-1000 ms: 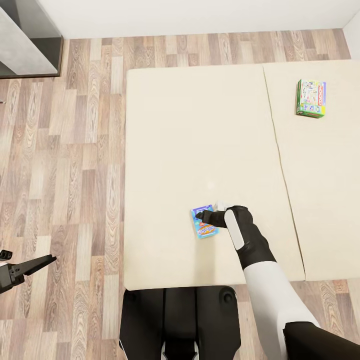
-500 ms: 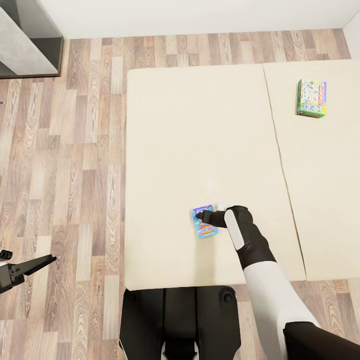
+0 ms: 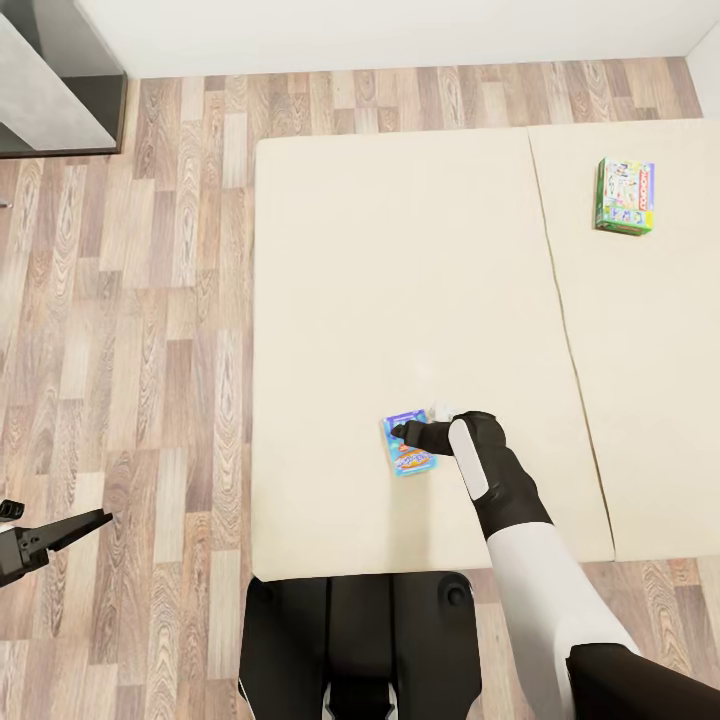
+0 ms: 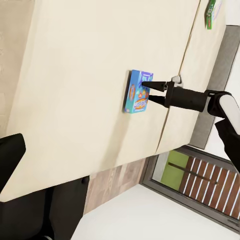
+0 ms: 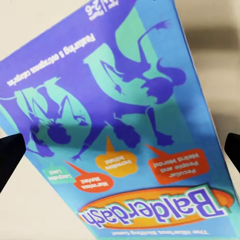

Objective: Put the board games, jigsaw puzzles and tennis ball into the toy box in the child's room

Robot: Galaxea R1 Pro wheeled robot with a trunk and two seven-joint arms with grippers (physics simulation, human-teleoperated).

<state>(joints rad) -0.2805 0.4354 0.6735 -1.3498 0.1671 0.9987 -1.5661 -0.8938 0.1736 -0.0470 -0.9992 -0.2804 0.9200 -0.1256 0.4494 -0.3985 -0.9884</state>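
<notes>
A blue-purple board game [image 3: 408,445] lies flat near the front edge of the beige bed [image 3: 400,280]. My right gripper [image 3: 400,433] hangs just above it, open, with a finger at each long side of the box [image 4: 139,91]. In the right wrist view the printed cover [image 5: 120,125] is very close, and a black fingertip [image 5: 10,155] shows at each edge. A second board game, green-edged [image 3: 624,196], lies on the far right mattress. My left gripper [image 3: 95,520] is open and hangs high over the floor, left of the bed.
Wood-plank floor [image 3: 130,350] runs along the bed's left side and far end. A grey cabinet [image 3: 50,90] stands at the back left against the white wall [image 3: 400,30]. My dark base [image 3: 360,640] is against the bed's front edge. A seam [image 3: 560,330] splits the two mattresses.
The view has shifted very slightly. Neither arm nor either box has visibly moved.
</notes>
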